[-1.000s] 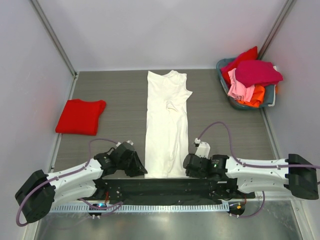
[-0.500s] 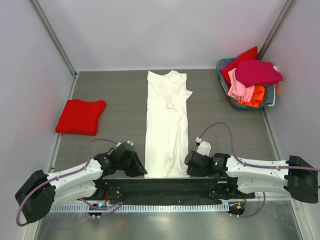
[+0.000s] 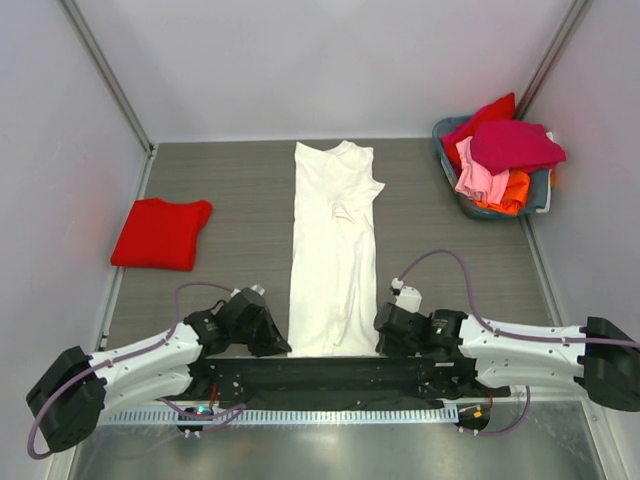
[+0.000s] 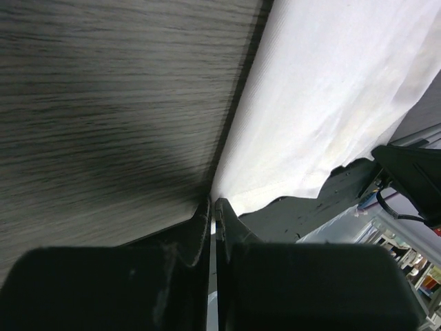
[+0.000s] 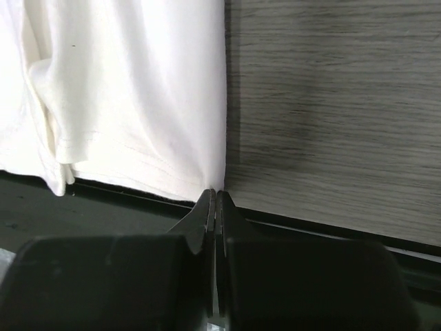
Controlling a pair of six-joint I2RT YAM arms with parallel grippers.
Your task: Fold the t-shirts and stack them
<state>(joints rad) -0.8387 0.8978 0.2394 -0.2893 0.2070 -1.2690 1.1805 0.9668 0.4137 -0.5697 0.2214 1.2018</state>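
Observation:
A long white t-shirt, folded lengthwise into a narrow strip, lies down the middle of the table, collar at the far end. My left gripper sits at its near left hem corner, and in the left wrist view the jaws are pinched together on the white cloth. My right gripper is at the near right hem corner, shut on the edge of the cloth. A folded red t-shirt lies at the left.
A grey-blue basket at the far right holds a magenta shirt, a pink one, an orange one and a red one. The black base rail runs just below the hem. Walls enclose the grey table.
Both grippers have closed on the near hem corners of the white t-shirt. Both arms have shifted slightly toward the table's near edge.

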